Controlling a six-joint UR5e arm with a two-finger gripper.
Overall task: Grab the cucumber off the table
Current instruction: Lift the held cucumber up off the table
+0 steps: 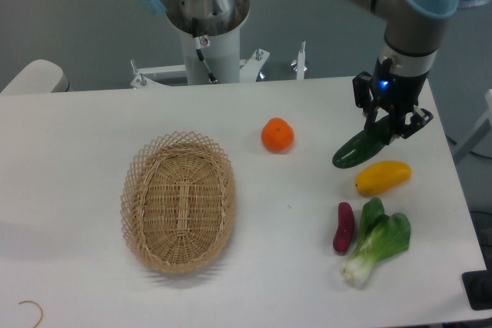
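The cucumber (360, 148) is dark green and glossy and lies tilted, its lower left end pointing towards the table (92, 120) and its upper right end between my fingers. My gripper (390, 127) is shut on that upper end, at the right side of the white tabletop. The cucumber appears raised; whether its low end touches the table I cannot tell.
A yellow mango (383, 177) lies just below the cucumber. A small dark red eggplant (344, 227) and a bok choy (378, 245) lie nearer the front right. An orange (277, 135) sits mid-table. A wicker basket (178, 201) stands left of centre.
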